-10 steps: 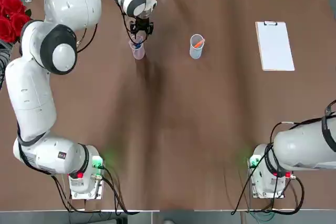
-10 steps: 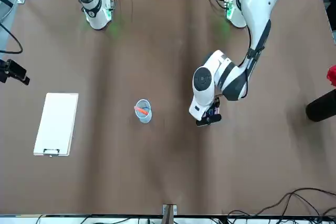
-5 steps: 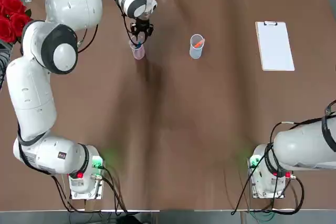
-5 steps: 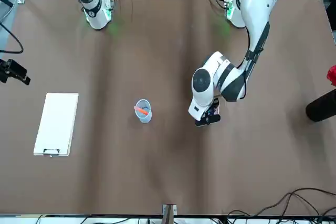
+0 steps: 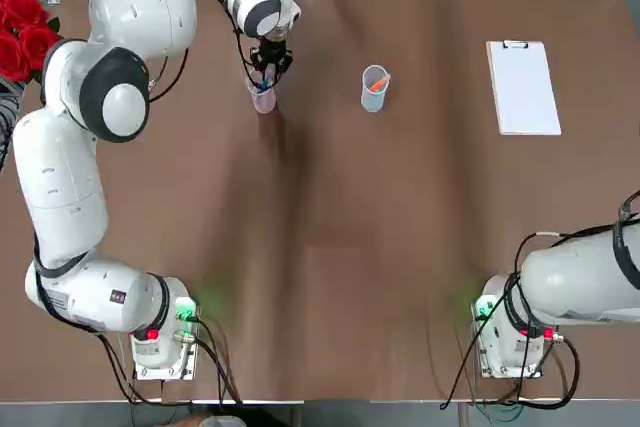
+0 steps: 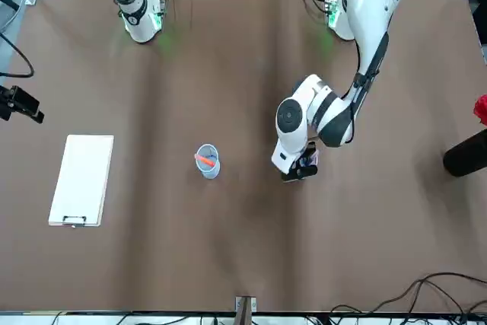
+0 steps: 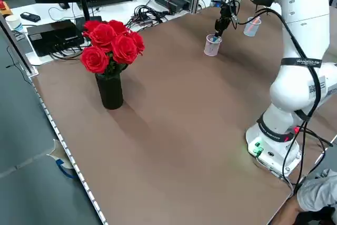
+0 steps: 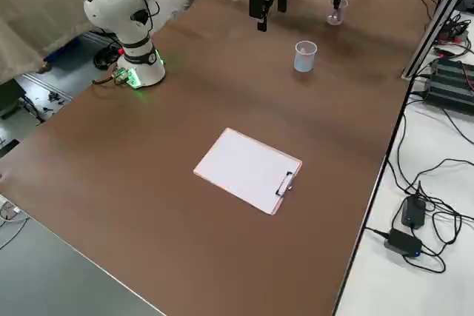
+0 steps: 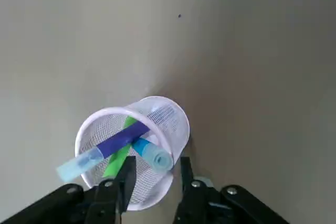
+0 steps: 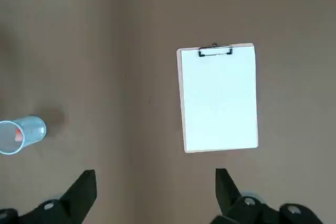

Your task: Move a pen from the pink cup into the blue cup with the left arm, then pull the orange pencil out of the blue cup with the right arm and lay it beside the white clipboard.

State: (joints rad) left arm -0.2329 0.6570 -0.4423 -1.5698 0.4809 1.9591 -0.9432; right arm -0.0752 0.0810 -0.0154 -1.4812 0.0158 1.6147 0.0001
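Brown desk point(image 5: 330, 247) is seen; over the pink cup point(image 9: 131, 148) the left gripper point(image 9: 154, 178) is narrowed around the blue pen point(image 9: 152, 153), contact seemingly not complete. Right gripper point(image 10: 155, 190) is kept released.

Taking the blue cup point(image 5: 374, 88) as the anchor: pink cup point(image 5: 263, 97) off to its left, white clipboard point(image 5: 522, 88) well to its right. Orange pencil point(image 5: 379, 82) inside it. Pen point(image 9: 152, 153) in the pink cup.
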